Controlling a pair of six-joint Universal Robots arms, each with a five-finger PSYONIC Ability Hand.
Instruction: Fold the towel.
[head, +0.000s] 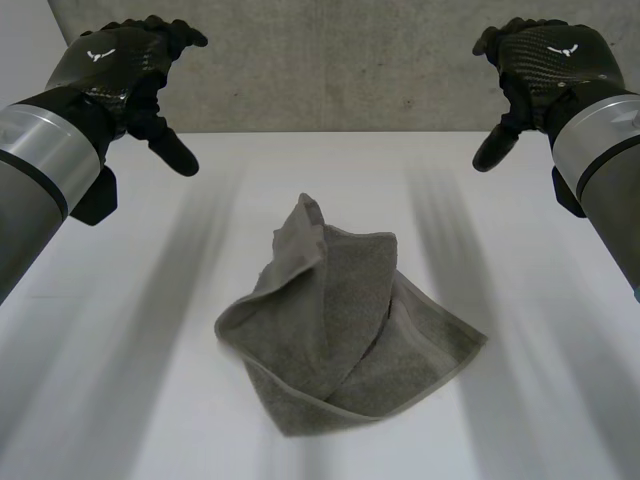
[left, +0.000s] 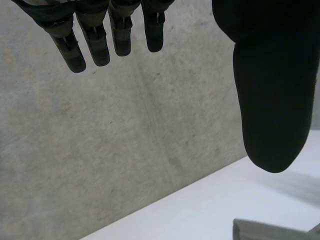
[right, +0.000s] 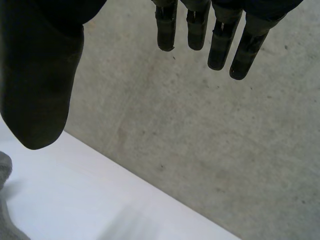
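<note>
Towel: You will find the grey towel (head: 345, 330) on the near middle of the table. It lies crumpled and partly doubled over itself, with one corner peaked up on its far side. It is well apart from both hands.
Table: The white table (head: 130, 400) carries the towel and runs back to the wall.
Left hand: The left hand (head: 120, 65) hovers above the far left part of the table, palm down. In its wrist view the fingers (left: 100, 42) are straight and stand apart from the thumb (left: 272, 100), gripping nothing. A towel edge lies below the thumb.
Right hand: The right hand (head: 545, 55) hovers above the far right part of the table, mirroring the left. Its fingers (right: 220, 45) are straight and spread from the thumb (right: 40, 90), relaxed and gripping nothing.
Wall: A grey concrete wall (head: 340, 60) stands behind the table's far edge.
</note>
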